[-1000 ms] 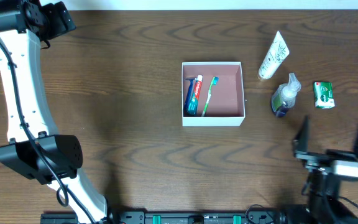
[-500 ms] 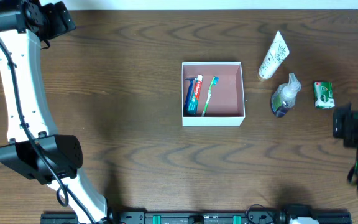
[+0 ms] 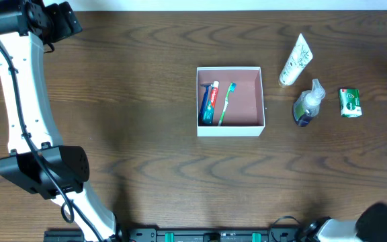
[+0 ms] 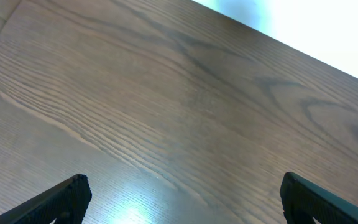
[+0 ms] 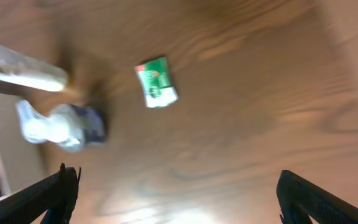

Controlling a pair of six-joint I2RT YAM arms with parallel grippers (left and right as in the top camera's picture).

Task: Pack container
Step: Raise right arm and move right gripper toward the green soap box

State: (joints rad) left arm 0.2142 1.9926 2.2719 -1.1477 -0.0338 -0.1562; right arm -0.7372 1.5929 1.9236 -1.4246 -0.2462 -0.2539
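The container (image 3: pixel 247 101), a square white-walled box with a pink inside, sits mid-table. A toothpaste tube (image 3: pixel 209 103) and a green toothbrush (image 3: pixel 226 104) lie in its left half. To its right lie a white tube (image 3: pixel 295 59), a clear bottle with a dark blue base (image 3: pixel 308 103) and a green packet (image 3: pixel 349 103). My right gripper (image 5: pixel 179 193) hangs open and empty, and its blurred view shows the green packet (image 5: pixel 156 82), the bottle (image 5: pixel 61 124) and the white tube (image 5: pixel 20 71) ahead. My left gripper (image 4: pixel 182 199) is open over bare wood at the far left.
The left arm (image 3: pixel 19 81) stretches along the table's left side from its base (image 3: pixel 42 168) to the back corner. Only a piece of the right arm (image 3: pixel 381 225) shows at the bottom right corner. The table's back edge (image 4: pixel 291 43) is near the left gripper.
The right arm has swung from in front of the toiletries out to the right edge, then back to the bottom right corner, almost out of the overhead view. The left arm has not moved.
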